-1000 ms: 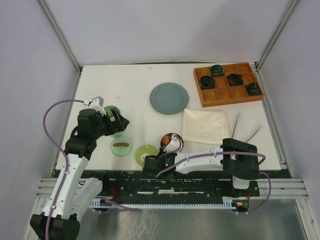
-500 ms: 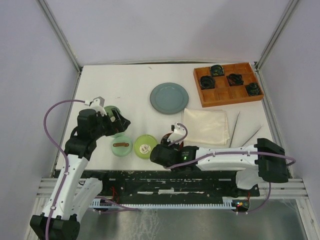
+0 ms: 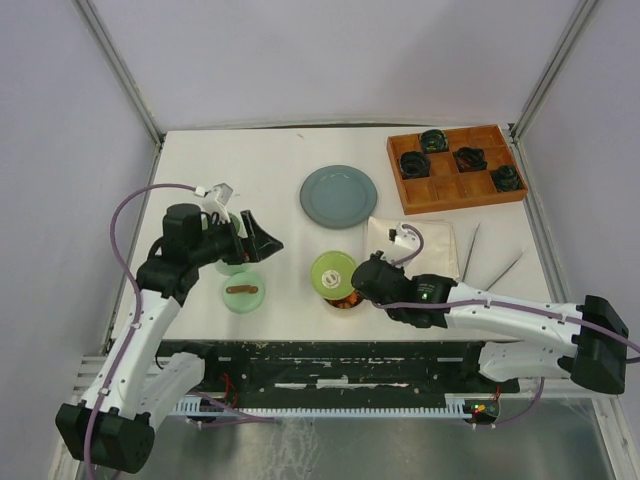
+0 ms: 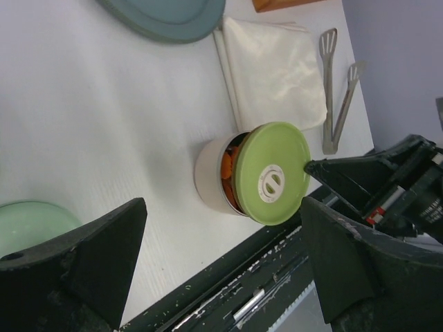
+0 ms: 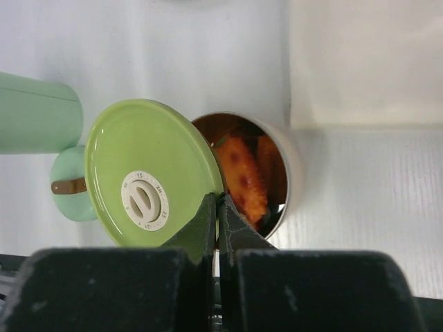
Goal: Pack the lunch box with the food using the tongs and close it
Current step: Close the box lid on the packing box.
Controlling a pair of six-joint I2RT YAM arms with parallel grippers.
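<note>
1. The right tool (image 5: 216,202) is clamping the rim of the lime-green lid (image 5: 149,183), holding it tilted over the steel bowl (image 5: 294,173).
2. Orange food pieces (image 5: 242,176) are sitting in the bowl, half uncovered.
3. The left tool (image 3: 260,238) is hovering with its fingers wide apart by the mint-green canister (image 5: 38,114).
4. The tongs (image 4: 328,76) are lying on the worktop (image 3: 230,170).

Left gripper (image 4: 223,207) jaws wide apart above the table. Framed between them: steel bowl (image 4: 211,173) with orange food (image 4: 227,164) inside, lime-green lid (image 4: 273,173) tilted over its mouth, part open. Right gripper (image 4: 313,166) pinched on the lid's rim. Cream cloth (image 4: 273,69) far-right of bowl, tongs (image 4: 328,90) right of cloth, 2 arms in a V. Grey-blue plate (image 4: 166,14) far. Mint-green piece (image 4: 31,221) left, partly hidden.
</note>
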